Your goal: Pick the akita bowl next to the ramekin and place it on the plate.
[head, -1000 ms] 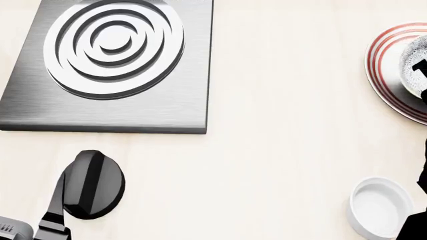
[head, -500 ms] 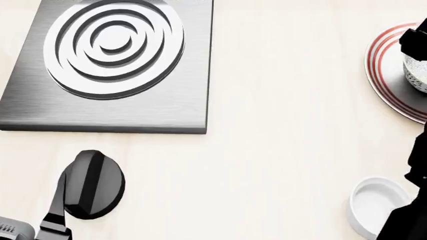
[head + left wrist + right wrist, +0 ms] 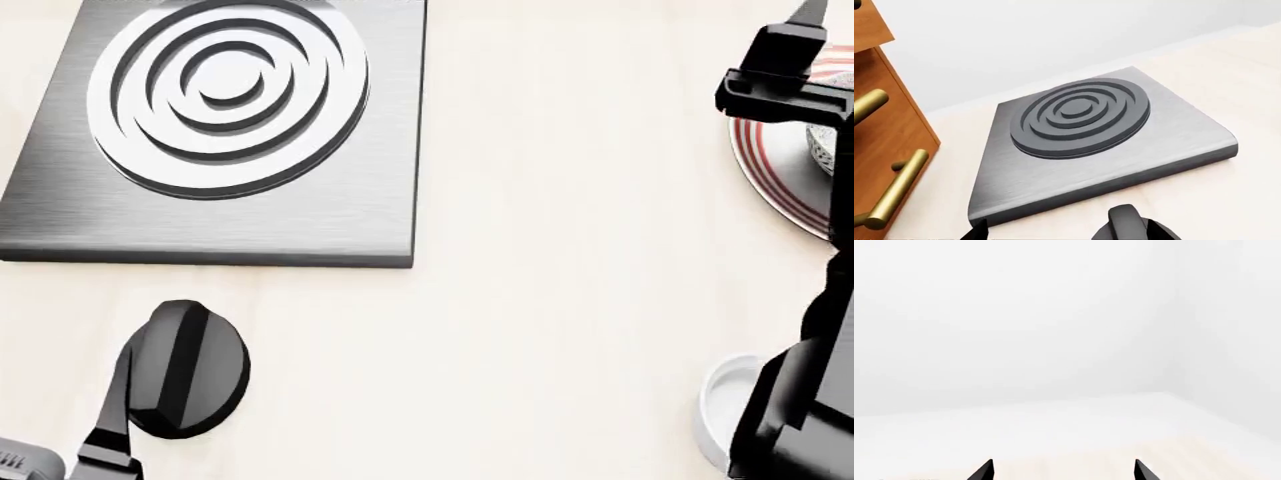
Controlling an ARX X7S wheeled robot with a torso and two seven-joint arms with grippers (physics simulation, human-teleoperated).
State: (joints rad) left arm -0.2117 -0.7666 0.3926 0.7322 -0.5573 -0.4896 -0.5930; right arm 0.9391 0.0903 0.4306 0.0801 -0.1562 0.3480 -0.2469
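Note:
The plate [image 3: 766, 165], white with red rings, lies at the table's right edge in the head view. On it sits the akita bowl [image 3: 823, 150], only a speckled sliver showing behind my right arm [image 3: 801, 400]. The ramekin [image 3: 718, 405] stands nearer on the table, half covered by that arm. My right gripper [image 3: 1062, 471] is open and holds nothing; its wrist view shows only pale table and a white wall. Over the near left of the table my left gripper [image 3: 1069, 232] is open and empty.
A grey hob slab with raised rings [image 3: 227, 130] fills the far left of the table. A black knob [image 3: 187, 365] lies in front of it, by my left gripper. A wooden cabinet with brass handles [image 3: 881, 150] stands beside the slab.
My right gripper has left the bowl and risen, and its arm now covers more of the plate and ramekin. The bowl stays on the plate. The left arm has not moved.

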